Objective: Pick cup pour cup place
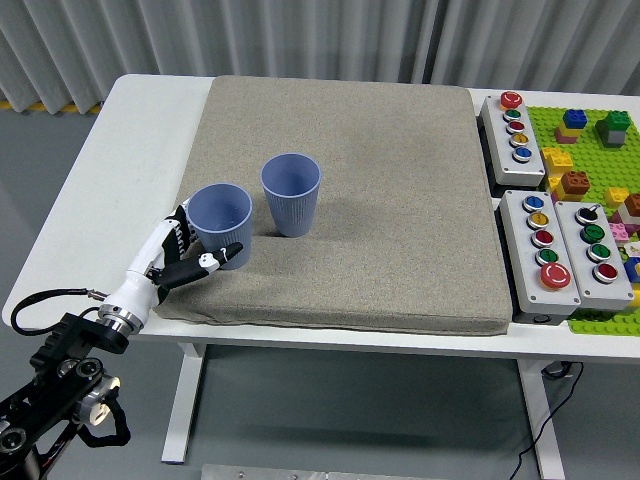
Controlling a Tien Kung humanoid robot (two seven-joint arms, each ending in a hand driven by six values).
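A white surface [120,150] is carrying a large grey-beige mat [345,200] that is covering most of its middle. To the right of the mat, three grey button boxes are lying side by side with coloured round buttons: one box [513,138] toward the far edge and two more [536,255] [598,252] nearer the front. Right of those boxes, a green brick baseplate [592,150] is holding coloured building bricks. No writing or brand on any of these is readable at this size. On the left half of the mat, two blue ribbed cups are standing upright and apart: the far cup [291,193] is sitting nearer the mat's middle, and the near cup [221,224] is sitting to its left, closer to the mat's front-left corner. The left hand [180,255], coming in from the lower left on a black arm, is wrapping its fingers around the near cup's side, thumb [218,257] pressing across the front of the cup, grasping it while the cup is resting on the mat.
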